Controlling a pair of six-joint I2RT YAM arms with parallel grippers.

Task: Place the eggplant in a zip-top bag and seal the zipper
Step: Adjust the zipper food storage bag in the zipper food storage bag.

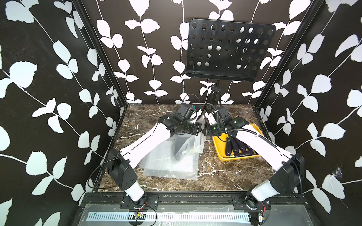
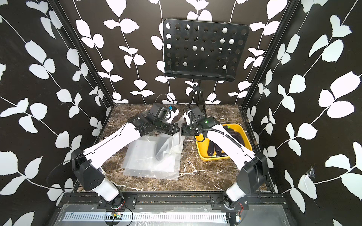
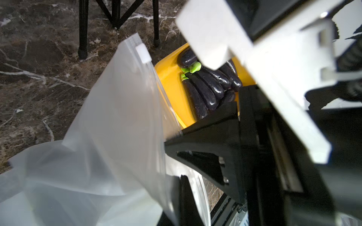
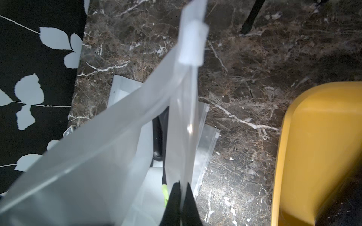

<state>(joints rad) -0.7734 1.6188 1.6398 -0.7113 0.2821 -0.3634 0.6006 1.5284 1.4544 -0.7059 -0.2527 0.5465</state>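
Left pincer (image 1: 199, 128) and right pincer (image 4: 181, 193) pinching one zip-top bag (image 1: 193, 141), one eggplant (image 1: 178, 151) inside

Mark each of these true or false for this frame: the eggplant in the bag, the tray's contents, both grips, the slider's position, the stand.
1. An eggplant is already inside the lifted bag. True.
2. The yellow tray is empty. False: several eggplants lie in it.
3. The left hand and right hand are both shut on the bag's top edge. True.
4. The zipper slider sits right between the hands. False: it is near the far end of the zipper, away from them.
5. A perforated black music stand stands at the back. True.
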